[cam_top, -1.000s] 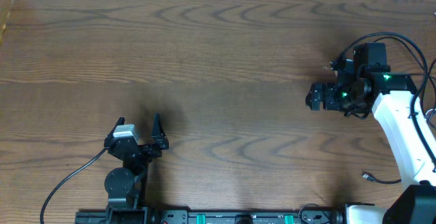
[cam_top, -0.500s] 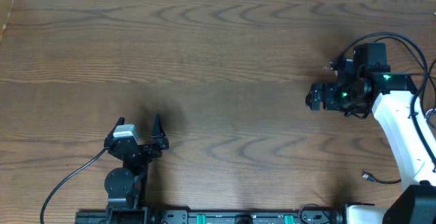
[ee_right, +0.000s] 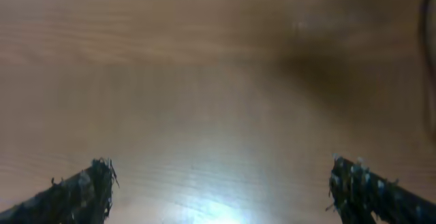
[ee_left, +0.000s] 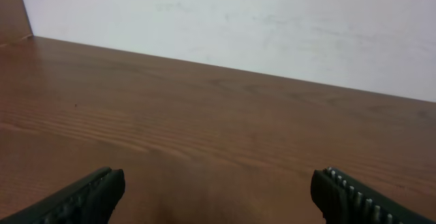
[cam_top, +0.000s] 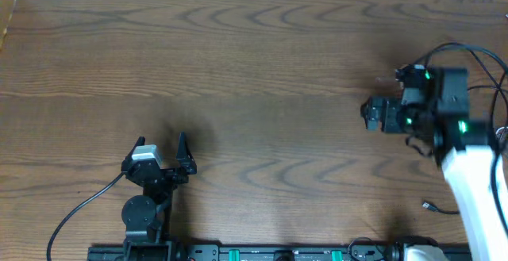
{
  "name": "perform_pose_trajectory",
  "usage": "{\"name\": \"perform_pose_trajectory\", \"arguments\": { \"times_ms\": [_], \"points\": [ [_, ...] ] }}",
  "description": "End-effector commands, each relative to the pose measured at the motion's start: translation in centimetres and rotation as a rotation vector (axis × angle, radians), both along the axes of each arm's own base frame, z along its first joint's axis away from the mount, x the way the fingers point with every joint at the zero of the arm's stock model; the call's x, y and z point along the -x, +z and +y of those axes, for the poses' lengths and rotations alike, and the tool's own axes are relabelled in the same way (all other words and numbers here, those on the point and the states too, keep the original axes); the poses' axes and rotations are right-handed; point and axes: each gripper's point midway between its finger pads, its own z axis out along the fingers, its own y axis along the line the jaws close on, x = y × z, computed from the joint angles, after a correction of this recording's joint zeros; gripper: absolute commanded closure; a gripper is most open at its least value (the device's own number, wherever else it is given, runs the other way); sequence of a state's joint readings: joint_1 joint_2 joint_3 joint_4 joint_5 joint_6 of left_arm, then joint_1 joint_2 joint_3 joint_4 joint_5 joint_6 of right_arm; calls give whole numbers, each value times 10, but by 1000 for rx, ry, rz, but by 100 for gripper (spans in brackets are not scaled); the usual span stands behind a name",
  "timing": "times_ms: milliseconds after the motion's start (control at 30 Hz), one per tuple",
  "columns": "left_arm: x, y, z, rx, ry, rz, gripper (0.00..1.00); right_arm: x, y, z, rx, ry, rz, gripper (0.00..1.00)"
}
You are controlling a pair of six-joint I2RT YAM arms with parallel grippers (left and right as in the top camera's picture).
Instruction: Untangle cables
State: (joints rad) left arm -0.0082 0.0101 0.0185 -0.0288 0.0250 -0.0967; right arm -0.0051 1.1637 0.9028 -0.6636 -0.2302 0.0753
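One thin black cable with a small plug end (cam_top: 429,206) lies on the wooden table at the lower right, and its cord runs under my right arm. My right gripper (cam_top: 370,114) points left, well above that plug in the overhead view. It is open, with only bare wood between its fingers (ee_right: 221,173). At the lower left my left gripper (cam_top: 163,147) is also open and holds nothing, the wide gap between its fingers (ee_left: 218,183) showing table and a white wall.
Black cables fixed to the right arm loop at the far right (cam_top: 476,51). Another arm cable (cam_top: 79,209) curves off the left arm's wrist. The arm mounts sit along the front edge (cam_top: 278,253). A white wall borders the table's far side (ee_left: 272,20).
The right arm has swung: its wrist moved right and slightly down, and the gripper shifted a little to the right. The left arm has not moved.
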Motion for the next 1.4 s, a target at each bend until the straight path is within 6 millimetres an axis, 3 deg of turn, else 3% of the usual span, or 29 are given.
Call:
{"name": "perform_pose_trajectory", "arguments": {
  "times_ms": [0, 333, 567, 700, 933, 1367],
  "points": [
    [1, -17, 3, -19, 15, 54, 8, 20, -7, 2, -31, -28, -79, 1],
    [1, -17, 3, -18, 15, 54, 8, 43, 4, 5, -133, -72, -545, 1],
    [1, -17, 3, -18, 15, 54, 8, 56, -1, 5, -150, -65, -737, 1],
    [1, -17, 3, -18, 15, 54, 8, 62, -10, 4, -142, -59, -765, 1],
    [1, -17, 3, -18, 15, 54, 8, 71, 6, 3, -41, -8, -870, 1],
    [1, -17, 3, -18, 15, 54, 8, 72, 3, 3, 81, 53, -887, 1]
  ]
}}
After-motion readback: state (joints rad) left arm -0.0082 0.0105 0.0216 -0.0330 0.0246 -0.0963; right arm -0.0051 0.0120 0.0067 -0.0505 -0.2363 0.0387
